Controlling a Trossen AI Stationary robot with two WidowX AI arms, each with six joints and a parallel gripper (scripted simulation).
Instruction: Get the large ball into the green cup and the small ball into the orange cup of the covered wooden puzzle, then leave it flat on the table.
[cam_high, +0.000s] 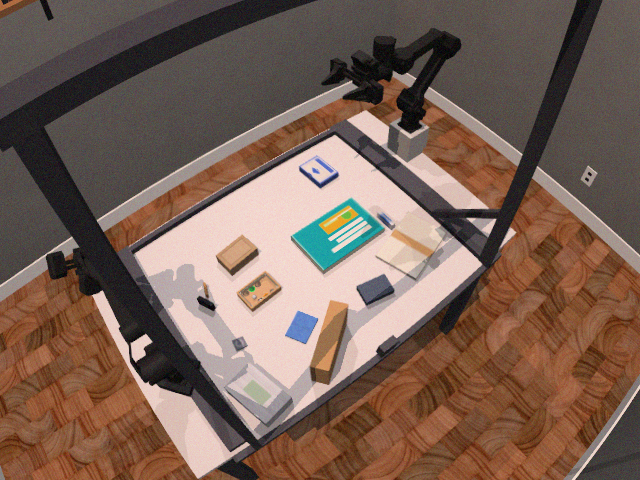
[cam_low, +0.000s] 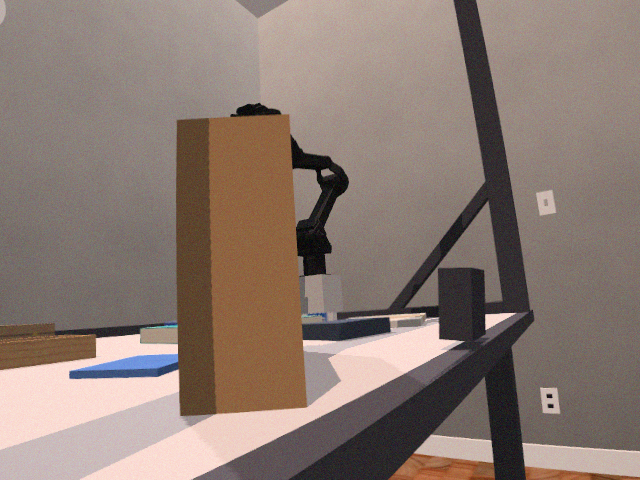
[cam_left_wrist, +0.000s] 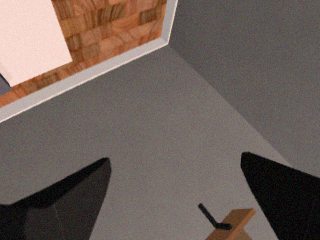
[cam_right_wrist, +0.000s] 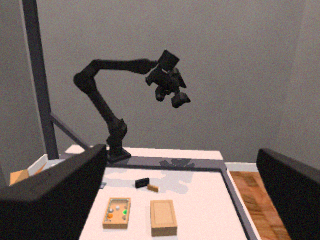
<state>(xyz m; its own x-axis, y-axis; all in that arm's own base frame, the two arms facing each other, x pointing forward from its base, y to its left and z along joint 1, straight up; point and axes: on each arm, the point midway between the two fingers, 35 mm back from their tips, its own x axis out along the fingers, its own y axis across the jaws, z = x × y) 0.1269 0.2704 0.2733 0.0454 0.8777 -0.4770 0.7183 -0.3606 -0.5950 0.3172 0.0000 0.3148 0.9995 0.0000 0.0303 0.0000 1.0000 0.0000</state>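
Note:
The wooden puzzle (cam_high: 258, 290) lies flat on the white table, left of the middle. It is a shallow tray with a green and an orange spot and small balls inside; they are too small to tell apart. It also shows in the right wrist view (cam_right_wrist: 116, 212). My right gripper (cam_high: 348, 82) is open and empty, raised high past the table's far right corner; its fingers frame the table. My left gripper (cam_right_wrist: 187, 94) (cam_high: 56, 263) is open and empty, raised high beyond the opposite end, partly hidden behind a frame post. Its camera sees mostly wall and floor between the fingers.
A small wooden box (cam_high: 236, 253) and a black block (cam_high: 205, 302) lie near the puzzle. A long cardboard box (cam_high: 329, 341), a blue pad (cam_high: 301, 326), a teal book (cam_high: 338, 233), a dark notebook (cam_high: 375, 288) and a grey book (cam_high: 258, 392) lie around. Dark frame posts (cam_high: 537, 129) stand at the table's edges.

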